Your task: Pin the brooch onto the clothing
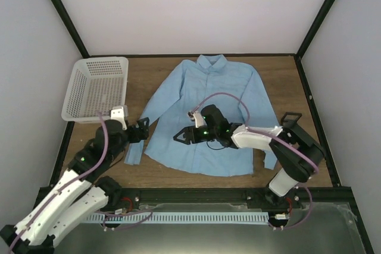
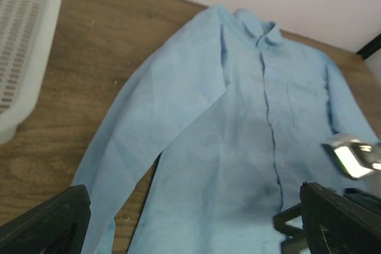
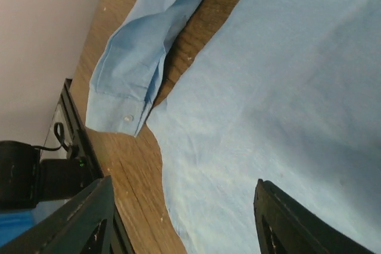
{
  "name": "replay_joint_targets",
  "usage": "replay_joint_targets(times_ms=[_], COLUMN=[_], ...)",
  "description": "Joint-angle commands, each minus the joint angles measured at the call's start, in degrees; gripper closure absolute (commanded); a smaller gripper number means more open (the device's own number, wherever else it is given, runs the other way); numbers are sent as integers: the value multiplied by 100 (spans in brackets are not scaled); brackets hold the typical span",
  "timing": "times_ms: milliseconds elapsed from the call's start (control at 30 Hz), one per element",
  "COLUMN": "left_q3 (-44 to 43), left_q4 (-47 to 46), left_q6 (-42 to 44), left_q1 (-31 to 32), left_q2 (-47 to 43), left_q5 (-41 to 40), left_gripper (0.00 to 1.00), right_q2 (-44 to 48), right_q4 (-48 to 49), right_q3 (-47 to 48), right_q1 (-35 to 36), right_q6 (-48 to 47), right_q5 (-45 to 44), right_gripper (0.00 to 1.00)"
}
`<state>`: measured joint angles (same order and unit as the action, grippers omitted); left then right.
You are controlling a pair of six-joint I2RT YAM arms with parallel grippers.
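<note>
- Your left arm (image 1: 65, 188) is stretching up from its base at the near left corner, with the wrist high and aimed to the right.
- Your left gripper (image 1: 141, 130) is holding its jaws wide apart.
- Your right arm (image 1: 286, 153) is bending sharply at the elbow, with the forearm lying leftward toward the middle.
- Your right gripper (image 1: 186, 135) is pointing left and hovering low, jaws parted.

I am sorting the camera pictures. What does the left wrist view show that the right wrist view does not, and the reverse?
Only the left wrist view: the white basket, the collar and the button front. Only the right wrist view: a sleeve cuff with its button, and the lower hem. Both: the blue shirt, the wooden table, and an open claw (left claw, right claw); no brooch.
</note>
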<state>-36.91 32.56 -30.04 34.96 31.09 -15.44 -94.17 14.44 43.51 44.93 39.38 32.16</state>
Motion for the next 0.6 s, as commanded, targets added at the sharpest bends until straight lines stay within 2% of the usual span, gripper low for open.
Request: replay_joint_targets(times_ms=[0, 133, 200, 300, 433, 567], left_q3=[206, 250, 282, 351, 450, 657], left_q4=[-387, 32, 155, 47, -76, -547], left_q6=[-459, -1328, -1585, -1703, -2009, -1978], left_q1=[-20, -39, -71, -126, -168, -174], left_q2=[558, 1087, 1251, 1459, 1792, 2115], left_q5=[-172, -1361, -1556, -1381, -1091, -633], left_gripper=[3, 0, 0, 0, 0, 0], right_q2=[512, 979, 1167, 1403, 1647, 1930], right_q4=[-1231, -1375, -1474, -1570, -1730, -1834], right_q3=[-137, -116, -109, -111, -44, -108], right_q1=[-22, -317, -525, -957, -1430, -1573], right_q6=[-984, -1147, -1270, -1483, -1695, -1758], right_q5=[-996, -1355, -1454, -1332, -1155, -1130], right_gripper=[36, 20, 11, 4, 1, 0])
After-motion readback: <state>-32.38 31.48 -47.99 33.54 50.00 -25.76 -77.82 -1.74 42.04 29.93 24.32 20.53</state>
